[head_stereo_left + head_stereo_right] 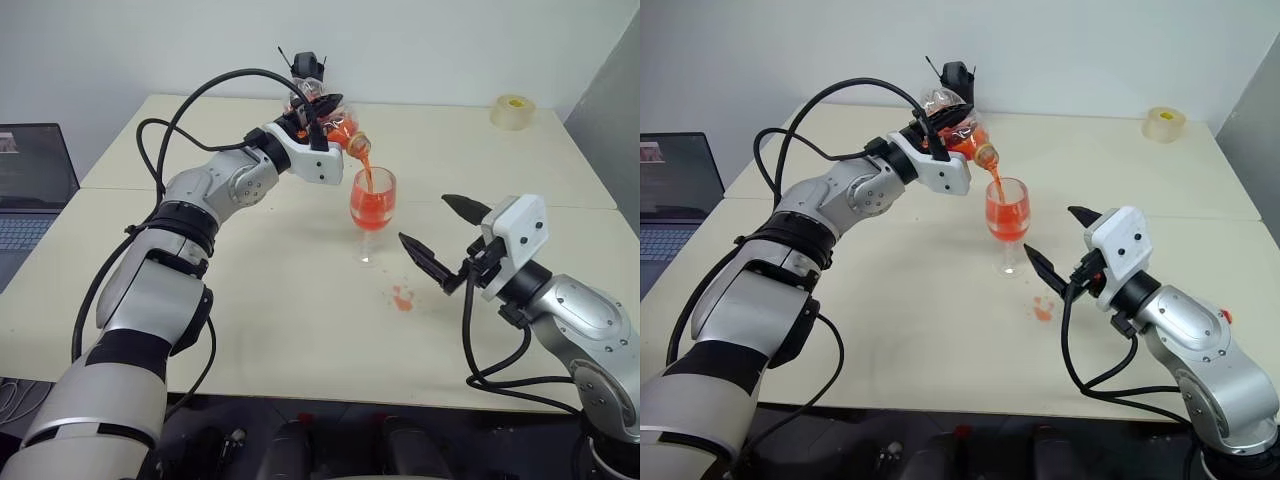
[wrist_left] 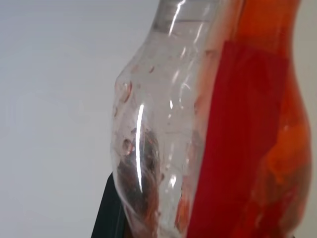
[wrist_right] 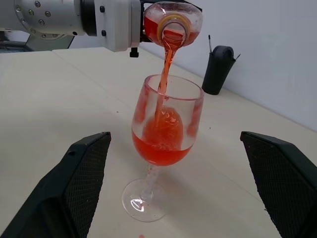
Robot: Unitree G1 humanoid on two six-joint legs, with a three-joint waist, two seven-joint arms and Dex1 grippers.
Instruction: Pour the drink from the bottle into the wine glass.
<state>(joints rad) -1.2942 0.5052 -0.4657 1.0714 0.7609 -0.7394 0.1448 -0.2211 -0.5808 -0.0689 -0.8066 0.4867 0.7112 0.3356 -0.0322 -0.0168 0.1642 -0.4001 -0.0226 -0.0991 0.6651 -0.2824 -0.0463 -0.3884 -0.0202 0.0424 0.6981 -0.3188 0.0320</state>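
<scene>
As the left claw [image 1: 318, 118] clamps the tilted bottle [image 1: 962, 135], drink [image 3: 166, 69] streams from its mouth into the glass [image 3: 166, 131] just below, already partly full. Right claw [image 1: 440, 235] waits beside the glass with jaws wide and empty, likely ready to steady it; a small spill [image 1: 402, 298] lies near its lower finger.

drink [image 3: 158, 148] bright red-orange, translucent. bottle [image 2: 163, 124] clear plastic, red label panel. wine glass [image 1: 372, 205] clear, colourless. table [image 1: 250, 300] pale cream, small red-orange spill [image 1: 402, 298]. black cup [image 3: 219, 69]. tape roll [image 1: 513, 110] yellowish. gripper fingers [image 3: 74, 183] black, mesh texture.
</scene>
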